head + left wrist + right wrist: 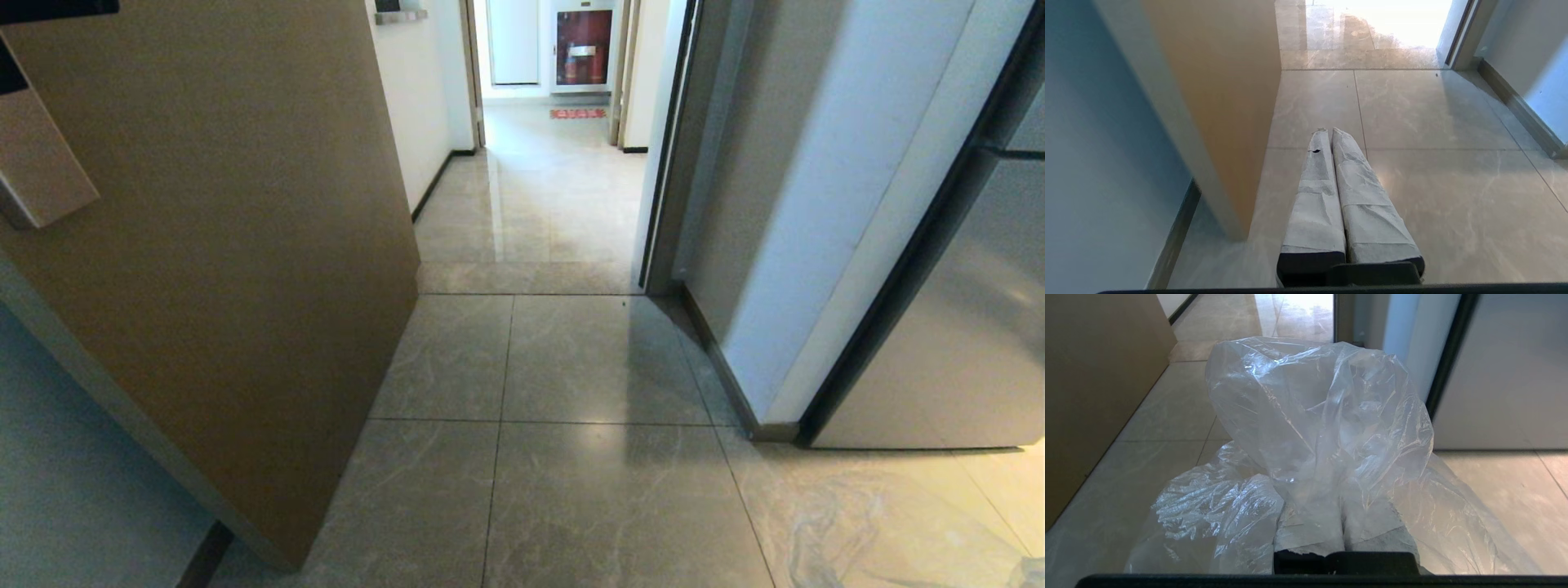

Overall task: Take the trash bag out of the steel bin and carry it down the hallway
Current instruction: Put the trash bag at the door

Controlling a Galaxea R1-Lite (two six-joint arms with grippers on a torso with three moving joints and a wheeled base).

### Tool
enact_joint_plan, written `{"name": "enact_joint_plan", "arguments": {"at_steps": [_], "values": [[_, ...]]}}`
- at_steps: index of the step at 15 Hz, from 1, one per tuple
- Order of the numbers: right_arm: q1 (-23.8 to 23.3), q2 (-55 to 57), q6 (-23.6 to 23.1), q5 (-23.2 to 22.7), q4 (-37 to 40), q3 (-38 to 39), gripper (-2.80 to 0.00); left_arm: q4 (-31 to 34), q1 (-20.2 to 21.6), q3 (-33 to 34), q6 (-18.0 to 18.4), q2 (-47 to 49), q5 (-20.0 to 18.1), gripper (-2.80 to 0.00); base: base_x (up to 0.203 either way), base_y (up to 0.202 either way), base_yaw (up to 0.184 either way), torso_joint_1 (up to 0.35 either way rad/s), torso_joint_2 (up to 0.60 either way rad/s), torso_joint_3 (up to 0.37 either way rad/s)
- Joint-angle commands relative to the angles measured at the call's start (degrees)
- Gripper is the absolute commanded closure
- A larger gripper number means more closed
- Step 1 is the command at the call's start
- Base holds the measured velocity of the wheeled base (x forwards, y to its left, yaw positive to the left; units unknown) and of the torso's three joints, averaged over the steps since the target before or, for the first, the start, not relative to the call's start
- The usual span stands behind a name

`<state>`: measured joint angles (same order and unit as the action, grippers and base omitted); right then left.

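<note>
Right gripper (pixel 1341 522) seemingly clamped on trash bag (pixel 1323 424); left gripper (pixel 1329 132) together, empty, above hallway (pixel 555 196) tiles

In my left wrist view, the left gripper (pixel 1329 131) extends from the bottom centre up to mid-frame, its two white-wrapped fingers (pixel 1314 204) pressed together and holding nothing, above glossy marble-look floor tiles (pixel 1433 171). A tan panel (pixel 1216 102) fills the upper left, with a pale wall (pixel 1094 155) and a dark baseboard (pixel 1175 237) at far left. At upper right, a bright doorway opening (pixel 1392 24) meets a pale wall with a second baseboard (pixel 1519 110).
</note>
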<state>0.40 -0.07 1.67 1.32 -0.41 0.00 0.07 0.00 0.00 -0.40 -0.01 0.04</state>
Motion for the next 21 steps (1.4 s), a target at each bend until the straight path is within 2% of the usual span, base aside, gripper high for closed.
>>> {"name": "enact_joint_plan", "arguments": {"at_steps": [1, 21], "values": [[0.04, 0.07, 0.06, 0.00, -0.02, 0.17, 0.00, 0.01, 0.00, 0.04, -0.03, 0.01, -0.04, 0.00, 0.193, 0.000, 0.002, 0.000, 0.00, 0.002], [0.04, 0.07, 0.00, 0.00, -0.02, 0.15, 0.00, 0.01, 0.00, 0.07, -0.04, 0.01, 0.05, 0.00, 0.193, 0.000, 0.001, 0.002, 0.00, 0.003]]}}
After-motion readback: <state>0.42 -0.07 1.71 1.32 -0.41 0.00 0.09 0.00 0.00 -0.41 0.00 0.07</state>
